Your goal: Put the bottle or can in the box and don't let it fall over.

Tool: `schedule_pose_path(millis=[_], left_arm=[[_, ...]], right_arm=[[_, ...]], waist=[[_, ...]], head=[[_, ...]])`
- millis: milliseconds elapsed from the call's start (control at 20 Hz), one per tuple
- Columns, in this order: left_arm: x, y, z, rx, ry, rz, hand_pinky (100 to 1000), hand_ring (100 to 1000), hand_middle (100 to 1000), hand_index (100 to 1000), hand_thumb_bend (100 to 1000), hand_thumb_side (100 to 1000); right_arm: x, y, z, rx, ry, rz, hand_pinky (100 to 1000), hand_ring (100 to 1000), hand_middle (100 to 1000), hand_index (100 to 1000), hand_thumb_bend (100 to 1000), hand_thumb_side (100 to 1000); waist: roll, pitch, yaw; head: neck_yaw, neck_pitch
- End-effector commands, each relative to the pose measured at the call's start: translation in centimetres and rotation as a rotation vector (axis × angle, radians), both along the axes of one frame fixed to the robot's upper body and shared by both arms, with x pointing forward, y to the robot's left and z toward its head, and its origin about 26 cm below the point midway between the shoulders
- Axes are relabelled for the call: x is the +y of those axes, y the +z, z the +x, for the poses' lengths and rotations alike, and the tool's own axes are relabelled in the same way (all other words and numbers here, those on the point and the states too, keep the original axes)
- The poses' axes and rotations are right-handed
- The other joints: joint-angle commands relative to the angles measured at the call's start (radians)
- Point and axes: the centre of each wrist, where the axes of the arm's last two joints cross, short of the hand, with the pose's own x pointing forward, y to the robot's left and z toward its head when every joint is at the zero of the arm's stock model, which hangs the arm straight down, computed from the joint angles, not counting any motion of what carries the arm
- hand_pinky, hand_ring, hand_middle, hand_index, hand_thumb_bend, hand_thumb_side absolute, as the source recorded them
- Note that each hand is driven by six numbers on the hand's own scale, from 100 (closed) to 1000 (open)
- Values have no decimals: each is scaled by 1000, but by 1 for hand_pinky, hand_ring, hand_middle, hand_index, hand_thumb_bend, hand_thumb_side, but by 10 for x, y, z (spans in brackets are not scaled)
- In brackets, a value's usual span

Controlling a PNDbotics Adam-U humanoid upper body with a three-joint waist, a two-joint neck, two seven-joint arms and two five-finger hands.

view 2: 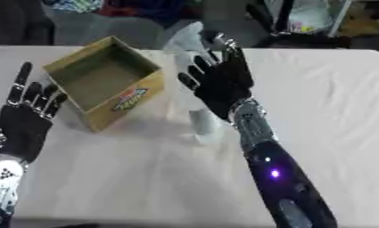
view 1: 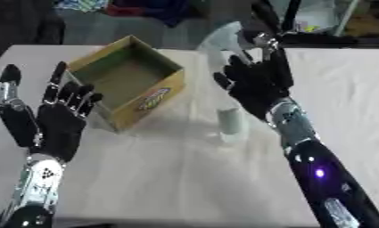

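Note:
A small pale bottle or can (view 1: pixel 231 121) is in my right hand above the white table (view 1: pixel 184 178), just right of the box. The open cardboard box (view 1: pixel 133 82) has a yellow front with a label and nothing visible inside; it sits at the middle left. My right hand (view 1: pixel 254 87) is raised to the right of the box, holding the bottle or can. My left hand (view 1: pixel 55 118) is raised at the lower left with fingers up and open, close to the box's near left corner.
Beyond the table's far edge lie dark shapes and coloured cloth (view 1: pixel 91 5). The table's right half (view 2: pixel 332 98) and near part are bare white cloth.

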Motion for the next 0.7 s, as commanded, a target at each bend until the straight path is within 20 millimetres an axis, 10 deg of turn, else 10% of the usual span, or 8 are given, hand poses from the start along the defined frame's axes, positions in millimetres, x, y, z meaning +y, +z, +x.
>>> schedule_pose_path(millis=[50, 700], left_arm=[[1, 7, 0, -22, -6, 6, 598, 583, 409, 1000, 373, 828], [-8, 13, 3, -43, -39, -15, 597, 578, 409, 1000, 372, 821]], right_arm=[[-1, 22, -3, -59, 24, 32, 283, 100, 100, 1000, 100, 352], [-9, 76, 3, -193, 16, 98, 308, 100, 100, 1000, 100, 321]], waist=[[4, -19, 0], [22, -12, 62]], head=[[-1, 7], [-36, -7]])
